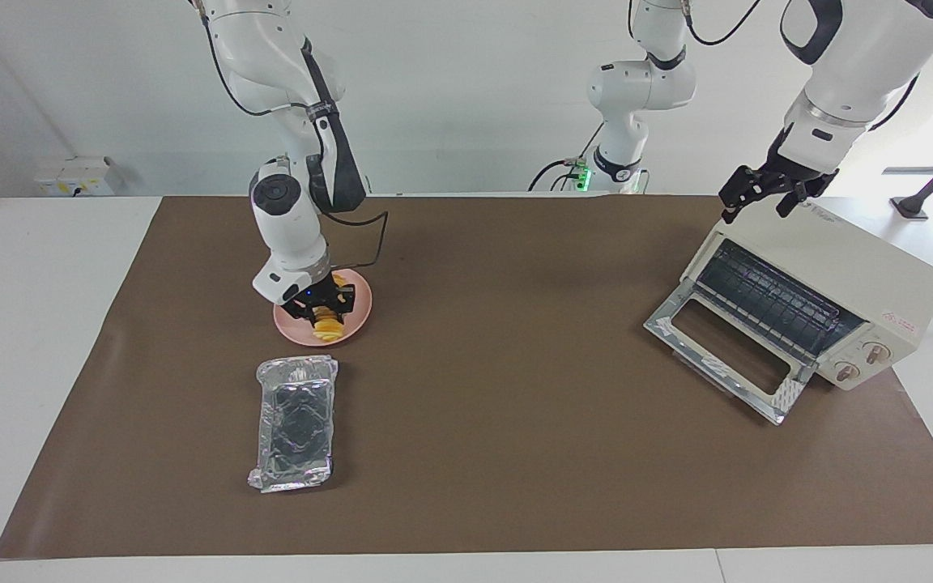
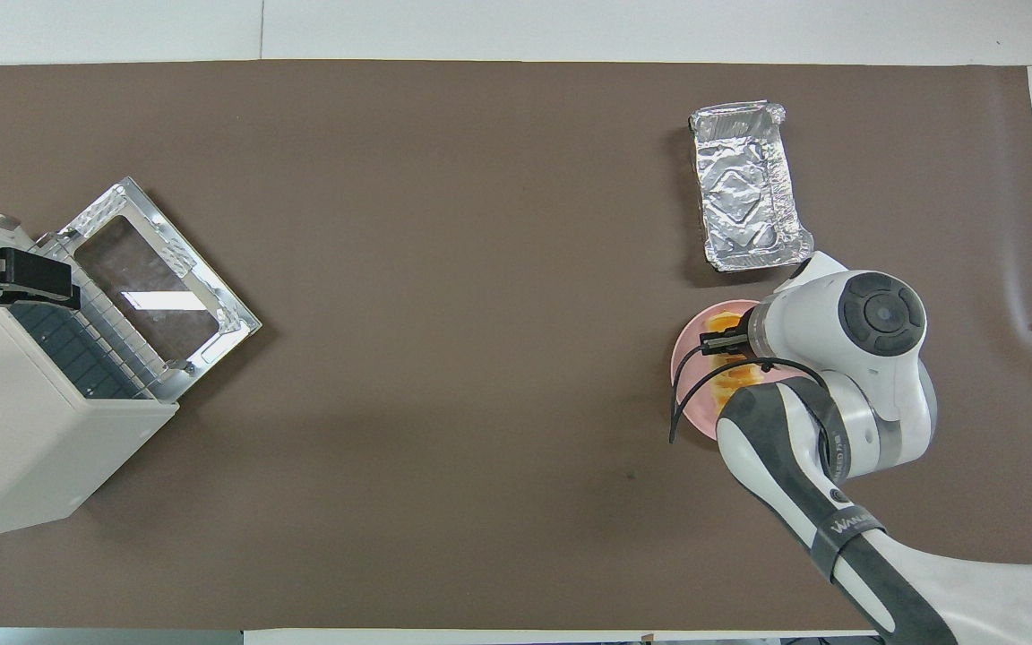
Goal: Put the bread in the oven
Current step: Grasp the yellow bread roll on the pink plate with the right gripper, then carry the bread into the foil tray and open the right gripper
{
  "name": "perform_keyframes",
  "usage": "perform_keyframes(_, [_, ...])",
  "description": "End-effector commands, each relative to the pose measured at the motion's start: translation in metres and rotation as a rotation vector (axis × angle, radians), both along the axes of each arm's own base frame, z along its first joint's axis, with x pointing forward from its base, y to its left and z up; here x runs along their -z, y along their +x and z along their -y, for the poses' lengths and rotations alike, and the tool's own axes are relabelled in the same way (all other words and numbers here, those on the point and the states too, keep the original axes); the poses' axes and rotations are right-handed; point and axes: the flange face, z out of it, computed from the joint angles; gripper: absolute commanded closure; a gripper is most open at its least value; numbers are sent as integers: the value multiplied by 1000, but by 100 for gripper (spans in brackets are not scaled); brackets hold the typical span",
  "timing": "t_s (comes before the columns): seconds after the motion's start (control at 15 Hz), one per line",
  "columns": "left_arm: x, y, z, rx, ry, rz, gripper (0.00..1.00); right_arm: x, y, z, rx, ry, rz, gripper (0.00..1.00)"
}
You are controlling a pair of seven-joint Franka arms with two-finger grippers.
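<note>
A brown mat (image 1: 515, 421) covers the white desk (image 1: 37, 324). At the right arm's end, the bread (image 1: 326, 320) lies on a pink plate (image 1: 359, 304), with a foil tray (image 1: 295, 423) just farther from the robots. The right hand (image 1: 319, 303) is down on the bread, its fingers closed in against the loaf's sides. At the other end, the oven (image 1: 819, 283) stands with its door down; the left hand (image 1: 762, 198) waits over its top with its fingers spread.
</note>
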Motion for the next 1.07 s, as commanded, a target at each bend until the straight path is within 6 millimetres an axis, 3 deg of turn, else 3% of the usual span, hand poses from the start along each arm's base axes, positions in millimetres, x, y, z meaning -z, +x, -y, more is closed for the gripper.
perform_keyframes(0.0, [-4,-2,-1,-6,-16,-9,0,1,-1,1,-12,-1,-4,100])
perform_keyframes(0.2, [-4,-2,-2,-8,-16,-9,0,-9,5,0,-15,-3,-13,100])
perform_keyframes(0.4, [-4,-2,-1,-6,-16,-9,0,-44,25,-1,-18,-8,-40,100])
perform_keyframes(0.8, [-4,-2,-2,-8,-16,-9,0,-124,102,5,-44,9,18,100])
perform_keyframes(1.0, [-4,-2,-2,-8,-16,-9,0,-134,148,6,-46,14,4,100])
